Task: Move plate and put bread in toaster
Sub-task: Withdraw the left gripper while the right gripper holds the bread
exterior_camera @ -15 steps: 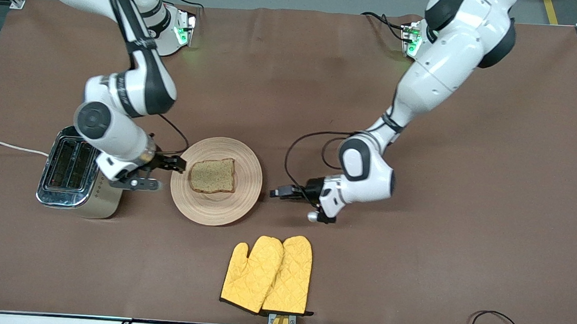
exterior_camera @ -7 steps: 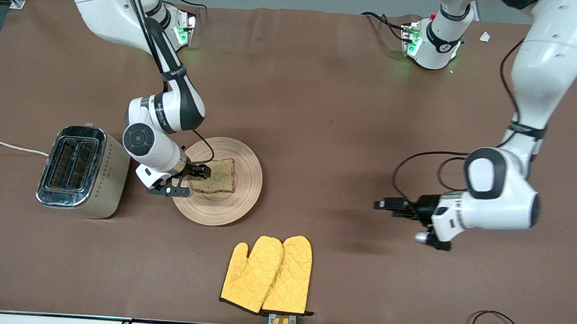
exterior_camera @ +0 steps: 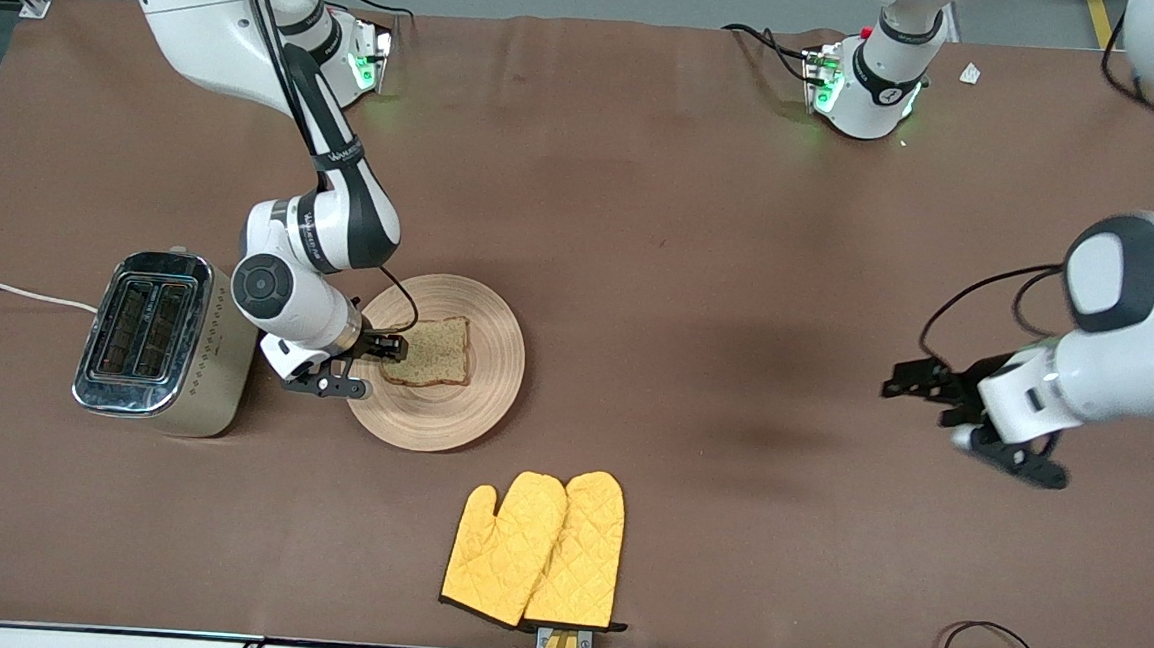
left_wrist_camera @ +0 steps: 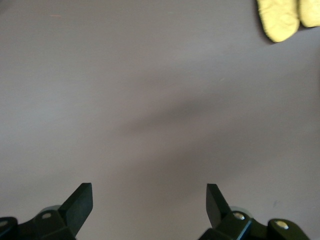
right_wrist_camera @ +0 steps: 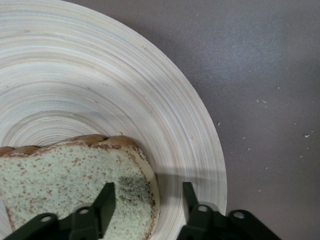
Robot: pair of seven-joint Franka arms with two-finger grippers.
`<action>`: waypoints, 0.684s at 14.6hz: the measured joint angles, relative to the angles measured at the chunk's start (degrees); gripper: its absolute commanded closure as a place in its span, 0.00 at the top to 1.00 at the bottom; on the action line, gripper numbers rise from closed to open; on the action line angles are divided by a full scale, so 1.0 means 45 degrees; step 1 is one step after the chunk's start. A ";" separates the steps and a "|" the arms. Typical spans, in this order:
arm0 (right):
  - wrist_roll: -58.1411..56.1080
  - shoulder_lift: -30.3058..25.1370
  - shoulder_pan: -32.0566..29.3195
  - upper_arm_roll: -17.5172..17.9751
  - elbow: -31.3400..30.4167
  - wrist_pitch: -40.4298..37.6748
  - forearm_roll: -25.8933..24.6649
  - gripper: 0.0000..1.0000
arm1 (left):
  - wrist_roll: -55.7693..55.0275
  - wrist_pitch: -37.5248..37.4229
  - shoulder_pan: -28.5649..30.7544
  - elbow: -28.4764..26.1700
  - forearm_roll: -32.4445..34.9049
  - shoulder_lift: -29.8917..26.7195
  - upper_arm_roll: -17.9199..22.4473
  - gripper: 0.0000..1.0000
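The boxy cream two-slot toaster [exterior_camera: 160, 341] stands at the right arm's end of the table. Beside it, the right gripper [exterior_camera: 387, 346] brackets one crust edge of the squarish brown wholegrain bread slice [exterior_camera: 427, 351] on the round pale wooden plate [exterior_camera: 495, 359], jaws part-closed, grip unconfirmed. Recommended: seat both pads on crust, then lift level. The left gripper [exterior_camera: 919, 383] waits wide open over bare table.

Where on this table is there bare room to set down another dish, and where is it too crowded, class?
Bare cloth runs between the plate and the left gripper, and from the plate up toward both bases. The crowded part is the right arm's end: toaster, right gripper at the bread, and plate sit close together, with the oven mitts just nearer the camera.
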 measured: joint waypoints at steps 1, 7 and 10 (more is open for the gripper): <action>0.0000 0.0023 0.0001 0.0007 -0.0013 0.0000 0.0000 0.52 | -0.0796 -0.0598 0.0132 0.0276 0.0223 -0.0505 0.0009 1.00; 0.0000 0.0175 0.0006 0.0032 -0.0041 0.0001 0.0181 0.52 | -0.3913 -0.3364 0.0579 0.2017 0.0432 -0.1867 0.0012 1.00; -0.0002 0.0207 0.0010 0.0033 -0.0036 0.0012 0.0261 0.44 | -0.3996 -0.3548 0.0687 0.1613 0.0434 -0.2734 0.0010 1.00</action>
